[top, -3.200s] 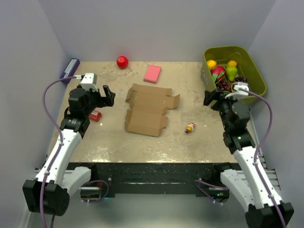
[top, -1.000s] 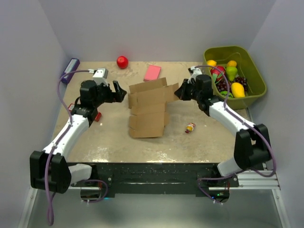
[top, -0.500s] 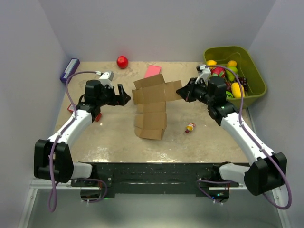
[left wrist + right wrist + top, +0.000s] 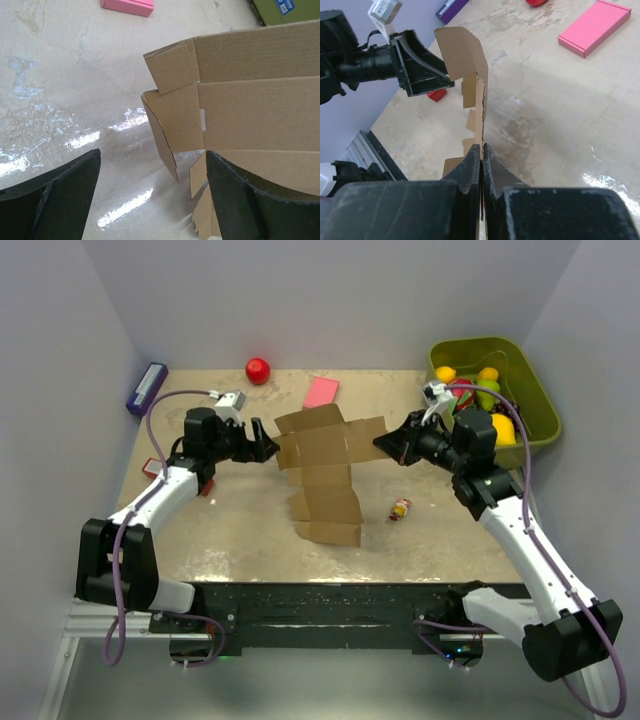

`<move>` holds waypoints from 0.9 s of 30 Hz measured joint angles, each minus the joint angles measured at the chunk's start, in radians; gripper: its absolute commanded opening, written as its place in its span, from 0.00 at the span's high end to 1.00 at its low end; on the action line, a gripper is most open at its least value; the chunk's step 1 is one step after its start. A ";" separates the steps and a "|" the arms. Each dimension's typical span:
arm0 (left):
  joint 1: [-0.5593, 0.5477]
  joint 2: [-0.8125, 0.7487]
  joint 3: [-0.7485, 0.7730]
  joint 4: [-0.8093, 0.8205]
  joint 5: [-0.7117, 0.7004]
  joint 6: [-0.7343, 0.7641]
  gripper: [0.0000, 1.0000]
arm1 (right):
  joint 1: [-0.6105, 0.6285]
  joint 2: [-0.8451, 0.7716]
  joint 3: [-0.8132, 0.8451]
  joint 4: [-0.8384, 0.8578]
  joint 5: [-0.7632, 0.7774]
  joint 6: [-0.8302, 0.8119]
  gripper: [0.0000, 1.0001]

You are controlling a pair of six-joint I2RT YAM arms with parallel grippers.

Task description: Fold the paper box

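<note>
The paper box is a flat brown cardboard cut-out with flaps. Its far part is lifted off the table and its near end rests on the tabletop. My right gripper is shut on the sheet's right edge; in the right wrist view the fingertips pinch the thin cardboard edge-on. My left gripper stands open at the sheet's left edge. In the left wrist view a left flap hangs between the two wide-apart fingers, and neither finger touches it.
A pink flat block and a red ball lie at the back. A green bin of toy fruit stands at the back right. A small yellow and red item lies right of the box. A purple object lies at the back left.
The right gripper has pulled the held sheet to the right and nearer. The left gripper has followed to the right, up to the sheet's left edge, and stays open.
</note>
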 measured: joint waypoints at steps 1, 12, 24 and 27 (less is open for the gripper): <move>0.000 0.003 0.000 0.006 0.005 -0.001 0.13 | 0.000 -0.009 0.000 -0.004 -0.008 0.000 1.00; 0.000 0.073 -0.019 0.119 0.148 -0.061 0.40 | 0.000 -0.059 0.000 -0.013 -0.090 0.015 1.00; -0.001 -0.028 -0.138 0.175 0.232 -0.077 0.99 | -0.073 -0.057 0.001 -0.012 -0.233 0.019 1.00; -0.001 -0.150 -0.176 0.181 0.244 -0.066 1.00 | -0.126 -0.032 0.001 0.012 -0.298 0.023 1.00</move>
